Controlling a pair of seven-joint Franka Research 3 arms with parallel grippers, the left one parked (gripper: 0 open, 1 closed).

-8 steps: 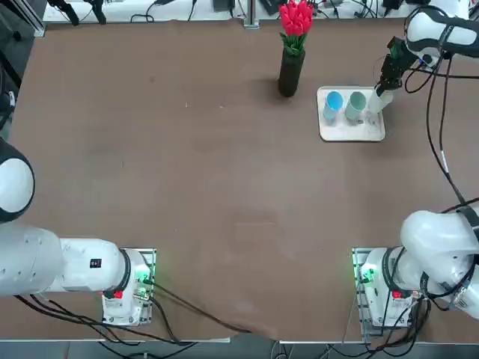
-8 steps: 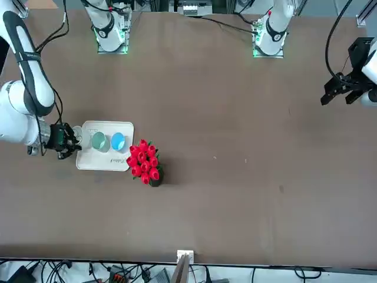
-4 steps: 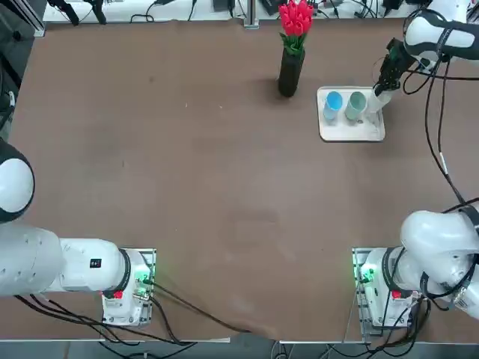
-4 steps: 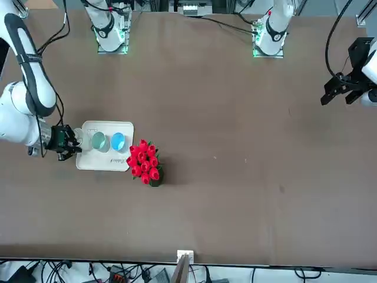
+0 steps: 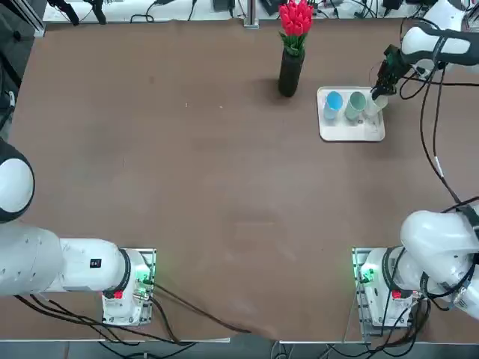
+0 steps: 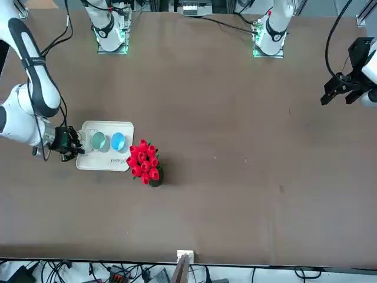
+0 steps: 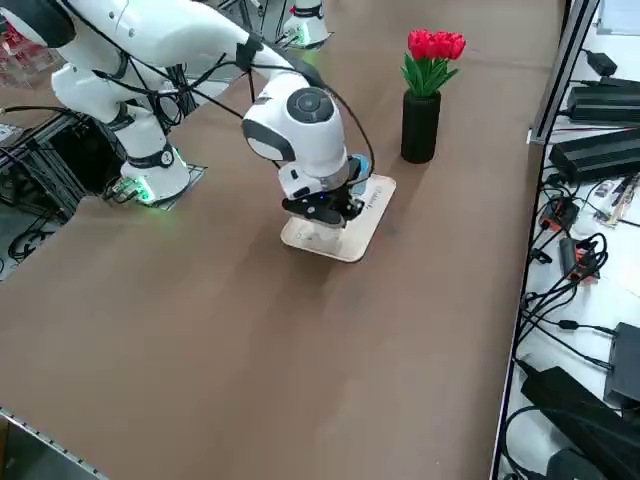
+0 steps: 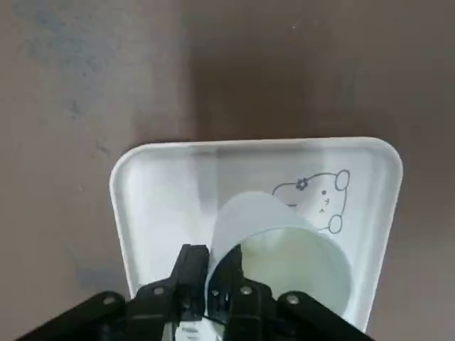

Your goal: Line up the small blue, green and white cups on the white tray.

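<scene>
You've got 3 cups: blue cup [image 5: 333, 101], green cup [image 5: 356, 102] on white tray [image 5: 352, 132]; right gripper [image 8: 216, 278] pinching white cup [image 8: 281, 249] rim over tray.

Right end effector [image 8: 213, 280] low, fingers pinched on cup rim.

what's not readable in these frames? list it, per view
- White cup: whether it rests on the white tray or hangs above it. Wrist view looks straight down; right side view has the wrist in front.
- Blue cup and green cup: blue partly, green fully hidden in the right side view by the arm, outside the wrist view.
- Right claw pinches the white cup's rim; its finger bases are cut off by the picture's edge.
- Tray's grey drawing: partly covered by the cup.
</scene>
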